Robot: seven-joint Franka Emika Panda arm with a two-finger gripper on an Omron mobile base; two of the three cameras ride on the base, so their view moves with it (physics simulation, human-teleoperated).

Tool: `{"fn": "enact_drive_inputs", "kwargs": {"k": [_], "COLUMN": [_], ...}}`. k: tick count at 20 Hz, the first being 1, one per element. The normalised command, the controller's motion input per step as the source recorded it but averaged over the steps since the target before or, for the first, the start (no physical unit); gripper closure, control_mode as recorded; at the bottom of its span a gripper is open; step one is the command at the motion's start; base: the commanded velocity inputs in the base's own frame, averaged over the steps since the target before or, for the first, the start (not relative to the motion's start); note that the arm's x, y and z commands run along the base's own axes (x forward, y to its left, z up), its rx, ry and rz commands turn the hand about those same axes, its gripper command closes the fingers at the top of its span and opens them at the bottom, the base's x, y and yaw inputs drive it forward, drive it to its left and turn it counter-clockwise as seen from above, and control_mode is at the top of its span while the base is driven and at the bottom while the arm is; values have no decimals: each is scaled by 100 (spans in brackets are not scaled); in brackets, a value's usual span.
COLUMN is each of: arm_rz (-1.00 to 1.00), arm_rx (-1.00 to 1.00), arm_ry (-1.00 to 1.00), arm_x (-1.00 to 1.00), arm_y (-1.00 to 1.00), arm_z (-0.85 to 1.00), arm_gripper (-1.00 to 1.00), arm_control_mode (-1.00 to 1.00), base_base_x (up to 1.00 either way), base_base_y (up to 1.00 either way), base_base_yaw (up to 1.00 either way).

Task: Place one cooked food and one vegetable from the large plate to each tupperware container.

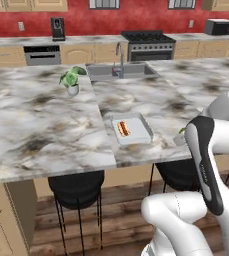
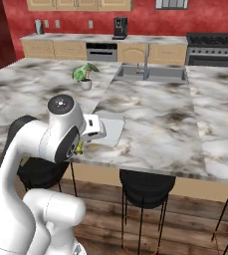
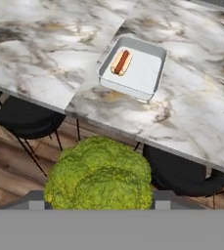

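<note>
The marbled counter (image 1: 46, 125) is seen stretching across the kitchen, with a sink (image 1: 121, 71) set into its far part and a small potted plant (image 1: 72, 80) standing well to the left of the work area. Near the front edge of the counter, one tupperware container (image 1: 132, 129) is set down flat, probably so that it can be reached from above; in the hand view it lies ahead of and below the gripper, well apart from it. A hot dog (image 3: 121, 62) is already laid in the left part of that container (image 3: 133, 68), so the cooked food for this tray is judged to be in place while the rest of its floor is left bare for a vegetable. The second container and the large plate cannot be made out with certainty in these views. A head of broccoli (image 3: 101, 177) is held between the fingers of the gripper (image 3: 100, 197), which is closed to a middling width around it; the finger tips themselves are hidden by the vegetable. The broccoli is carried out past the counter's front edge, above the stools and the wooden floor, presumably in transit toward the container. In the right base view the hand (image 2: 91, 128) is seen just beside the counter's front edge, with a yellow-green scrap showing just below it.
</note>
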Motion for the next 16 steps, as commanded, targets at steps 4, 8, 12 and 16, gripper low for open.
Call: {"fn": "enact_drive_inputs", "kwargs": {"k": [4,8,12,16], "arm_rz": [0,0,0,0], "arm_rx": [0,0,0,0], "arm_ry": [0,0,0,0], "arm_x": [0,0,0,0], "arm_y": [0,0,0,0], "arm_z": [0,0,0,0], "arm_gripper": [100,100,100,100], "arm_control_mode": [100,100,100,100], "base_base_x": [61,57,73,43], "base_base_y": [0,0,6,6], "base_base_yaw": [-4,0,-1,0]}}
